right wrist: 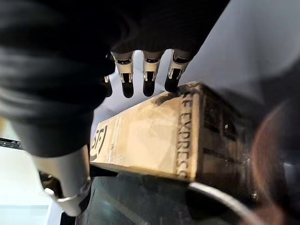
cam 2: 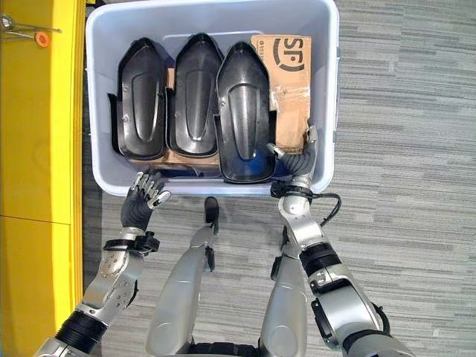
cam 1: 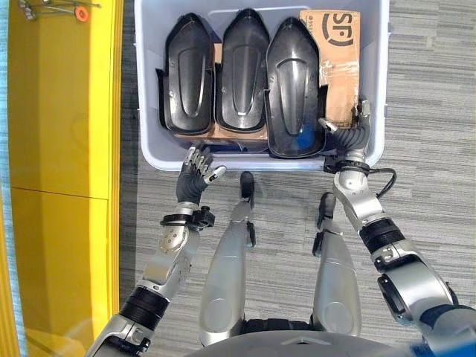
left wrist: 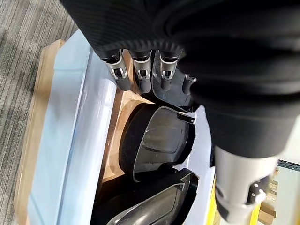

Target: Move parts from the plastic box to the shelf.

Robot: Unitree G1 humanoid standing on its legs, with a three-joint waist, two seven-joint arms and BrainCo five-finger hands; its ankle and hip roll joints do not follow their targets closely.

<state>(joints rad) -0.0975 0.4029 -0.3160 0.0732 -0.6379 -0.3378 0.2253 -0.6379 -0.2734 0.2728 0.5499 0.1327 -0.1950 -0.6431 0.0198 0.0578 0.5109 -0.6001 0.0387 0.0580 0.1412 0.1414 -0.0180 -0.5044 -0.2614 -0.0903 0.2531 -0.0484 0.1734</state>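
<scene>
While three black parts (cam 1: 242,74) stand side by side in the plastic box (cam 2: 327,89), the right hand (cam 1: 349,137) reaches over its near rim, fingers loosely apart beside a cardboard carton (cam 1: 335,59); it may snag that carton; the left hand (cam 1: 195,175) hovers outside, fingers relaxed.

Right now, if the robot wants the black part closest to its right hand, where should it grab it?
Probably by the near, wide end of the rightmost black part. It lies lengthwise in the plastic box, its broad end by the near wall and overlapping its neighbour. The right hand, open over the near rim beside the cardboard box, could come from that side; the left hand waits outside.
</scene>
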